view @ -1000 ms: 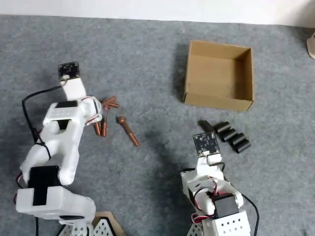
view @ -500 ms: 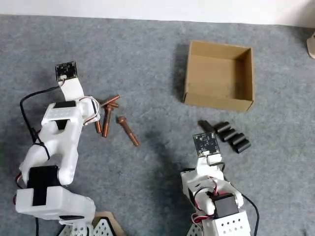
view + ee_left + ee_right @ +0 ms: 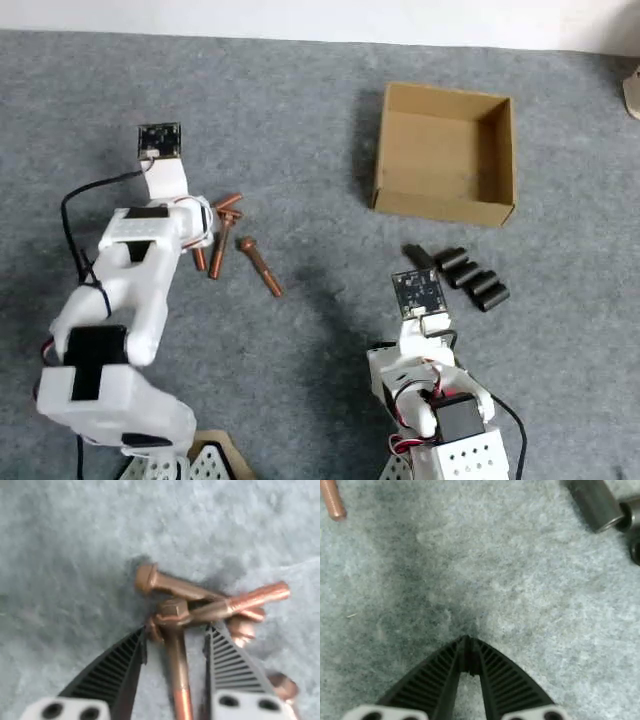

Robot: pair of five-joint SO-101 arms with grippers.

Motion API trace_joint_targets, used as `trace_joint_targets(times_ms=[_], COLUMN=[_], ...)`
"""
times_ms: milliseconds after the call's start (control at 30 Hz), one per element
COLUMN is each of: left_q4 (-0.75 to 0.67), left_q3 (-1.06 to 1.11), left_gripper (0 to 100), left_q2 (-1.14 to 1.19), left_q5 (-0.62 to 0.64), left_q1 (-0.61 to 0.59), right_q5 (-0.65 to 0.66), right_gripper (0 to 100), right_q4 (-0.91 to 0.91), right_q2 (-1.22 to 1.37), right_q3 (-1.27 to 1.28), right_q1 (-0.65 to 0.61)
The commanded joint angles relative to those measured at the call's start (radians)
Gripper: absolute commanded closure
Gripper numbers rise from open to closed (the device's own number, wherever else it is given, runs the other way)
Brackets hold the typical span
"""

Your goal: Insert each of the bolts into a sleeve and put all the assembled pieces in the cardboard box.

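Around: The grey counter (image 3: 300, 380) is carrying everything. A pale thing (image 3: 632, 92) is peeking in at the far right edge, and I cannot tell what it is.
In the way: Most of the bolts (image 3: 218, 228) are lying in a heap on the left, crossing and touching each other. In the left wrist view, two crossed bolts are lying right at the head of the bolt between the jaws (image 3: 177, 672).
Bolts: I am counting five. Four are sitting in the heap, just right of the left arm (image 3: 130, 280). The lone bolt (image 3: 260, 266) is lying a little nearer and more to the right, apart from the heap.
Sleeves: The black sleeves (image 3: 465, 273) are lying in a slanted row on the right, touching side by side. They are looking like five, but they are packed too close to be sure.
Box: One cardboard box (image 3: 445, 205) is standing far on the right, open at the top, just beyond the sleeves.
Left jaws: They are standing open over the heap, one on each side of a bolt's stem, not squeezing it.
Right jaws: They are pressing closed, tip to tip, and pointing at bare counter just beyond the right arm (image 3: 430, 390). The sleeves are lying a little farther off, to the right.
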Motion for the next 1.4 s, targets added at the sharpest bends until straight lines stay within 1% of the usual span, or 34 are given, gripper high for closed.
trace_joint_targets(times_ms=[0,167,233,300,333,367,433,633,700,800,867,1033,1367], left_q4=[-0.057,-0.055,-0.055,-0.055,-0.055,-0.054,-0.032,0.038,0.077,0.133,0.160,0.164,0.164], left_q3=[-0.038,-0.036,-0.033,-0.031,-0.031,-0.028,-0.013,0.039,0.059,0.101,0.133,0.226,0.298], left_gripper=[82,83,88,97,100,98,100,99,99,99,99,99,99], left_q2=[0.061,0.042,0.013,-0.021,-0.036,-0.051,-0.077,-0.239,-0.314,-0.418,-0.469,-0.519,-0.501], left_q5=[-0.002,0.000,0.000,-0.002,-0.002,-0.002,0.000,0.009,0.077,0.210,0.239,0.239,0.239], left_q1=[0.013,0.018,0.016,0.016,0.016,0.018,0.021,0.021,0.022,0.047,0.067,0.119,0.101], right_q5=[-0.008,-0.008,-0.008,-0.008,-0.008,-0.008,-0.008,-0.008,-0.008,-0.008,-0.008,-0.008,-0.008], right_gripper=[99.2,99.2,99.2,99.2,99.2,99.2,99.2,99.2,99.2,99.2,99.2,99.2,99.2], right_q4=[-0.022,-0.022,-0.022,-0.022,-0.022,-0.022,-0.022,-0.022,-0.022,-0.022,-0.022,-0.022,-0.021], right_q2=[-0.010,-0.010,-0.010,-0.010,-0.010,-0.010,-0.010,-0.010,-0.010,-0.010,-0.010,-0.010,-0.010], right_q3=[0.105,0.105,0.105,0.105,0.105,0.105,0.105,0.105,0.105,0.105,0.105,0.105,0.104], right_q1=[0.012,0.012,0.012,0.012,0.012,0.012,0.012,0.012,0.012,0.012,0.012,0.012,0.010])
